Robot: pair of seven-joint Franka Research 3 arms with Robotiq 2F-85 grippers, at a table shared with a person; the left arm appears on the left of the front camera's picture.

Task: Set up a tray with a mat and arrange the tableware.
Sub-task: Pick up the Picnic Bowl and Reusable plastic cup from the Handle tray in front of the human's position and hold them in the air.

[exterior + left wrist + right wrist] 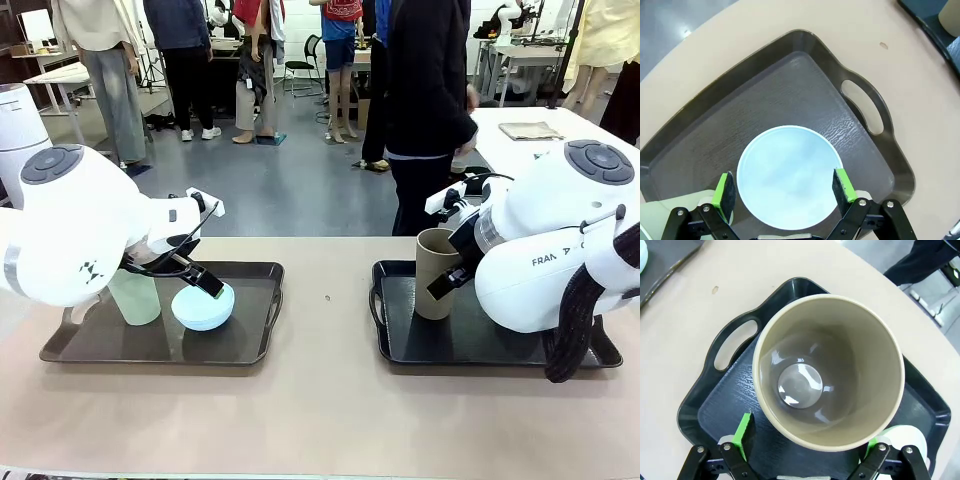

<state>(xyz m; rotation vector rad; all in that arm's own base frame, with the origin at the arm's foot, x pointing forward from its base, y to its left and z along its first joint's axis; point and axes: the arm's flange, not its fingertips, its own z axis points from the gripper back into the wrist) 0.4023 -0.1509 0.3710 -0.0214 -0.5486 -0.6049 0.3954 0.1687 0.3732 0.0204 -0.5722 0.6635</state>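
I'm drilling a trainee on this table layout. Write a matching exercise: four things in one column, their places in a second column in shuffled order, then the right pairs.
Things
1. light blue bowl
2. taupe tumbler
3. pale green tumbler
4. person in dark clothes

Places
A. on the right tray, at the open right gripper
B. standing beyond the far edge of the table
C. on the left tray, under the open left gripper
D. on the left tray, partly hidden by the left arm

Pairs: 1-C, 2-A, 3-D, 4-B
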